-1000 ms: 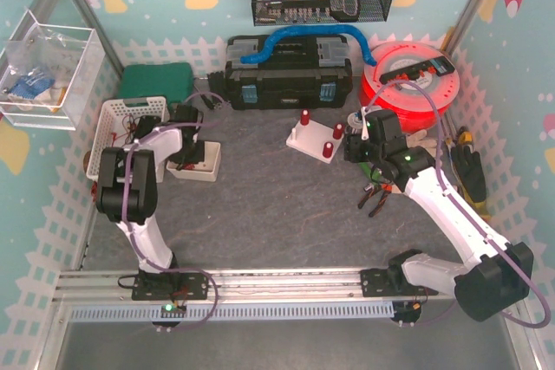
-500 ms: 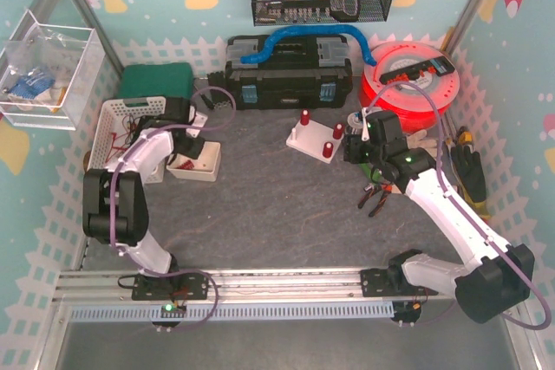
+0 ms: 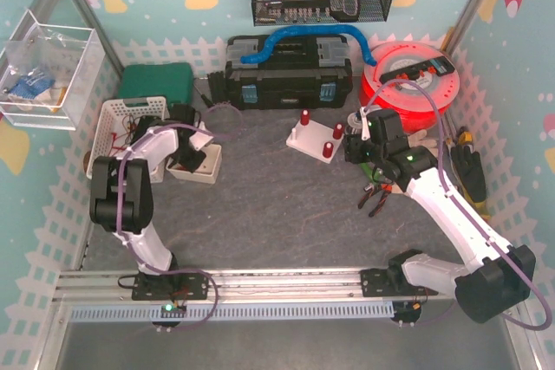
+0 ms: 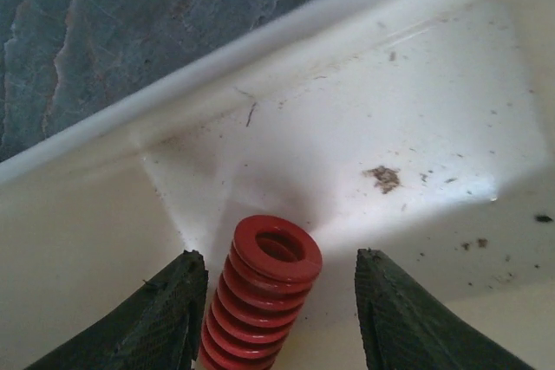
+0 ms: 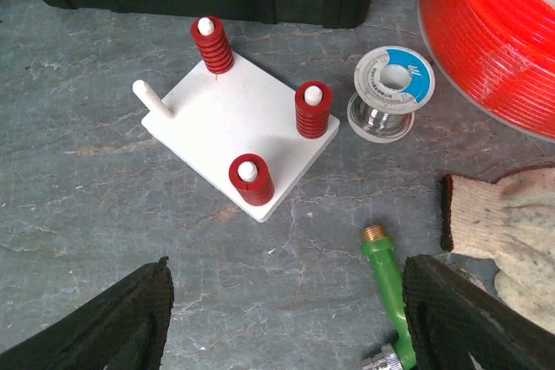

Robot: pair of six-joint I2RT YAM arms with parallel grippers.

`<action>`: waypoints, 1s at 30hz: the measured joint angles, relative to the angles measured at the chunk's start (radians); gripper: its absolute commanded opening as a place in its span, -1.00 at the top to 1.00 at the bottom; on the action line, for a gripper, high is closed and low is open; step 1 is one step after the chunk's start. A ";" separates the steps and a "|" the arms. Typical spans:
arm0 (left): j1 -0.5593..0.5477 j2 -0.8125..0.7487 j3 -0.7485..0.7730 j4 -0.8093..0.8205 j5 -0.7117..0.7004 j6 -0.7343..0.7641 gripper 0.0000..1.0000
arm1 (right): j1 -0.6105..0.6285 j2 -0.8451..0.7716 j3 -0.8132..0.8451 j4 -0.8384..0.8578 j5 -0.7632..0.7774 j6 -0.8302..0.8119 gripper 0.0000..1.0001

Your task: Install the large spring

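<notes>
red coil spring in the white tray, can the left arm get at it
Probably yes: the red coil spring stands between the open left jaws inside the white plastic tray, nothing covering it.

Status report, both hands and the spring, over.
Left hand open, straddling large spring in white tray. Right hand open beside peg board. One peg bare, nothing blocking it.

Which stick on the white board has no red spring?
The bare white peg at the left corner of the board; the other three wear red springs.
</notes>
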 measured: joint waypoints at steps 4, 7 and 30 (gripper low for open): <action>0.000 0.021 0.003 -0.003 -0.030 0.020 -0.03 | 0.000 0.000 0.000 -0.003 0.000 -0.003 -0.46; 0.001 0.045 0.005 -0.003 -0.060 0.036 -0.01 | 0.000 0.000 0.000 -0.003 0.001 -0.003 -0.46; 0.007 0.014 0.153 -0.001 0.119 -0.070 1.00 | 0.000 0.023 0.025 -0.014 0.001 -0.002 -0.44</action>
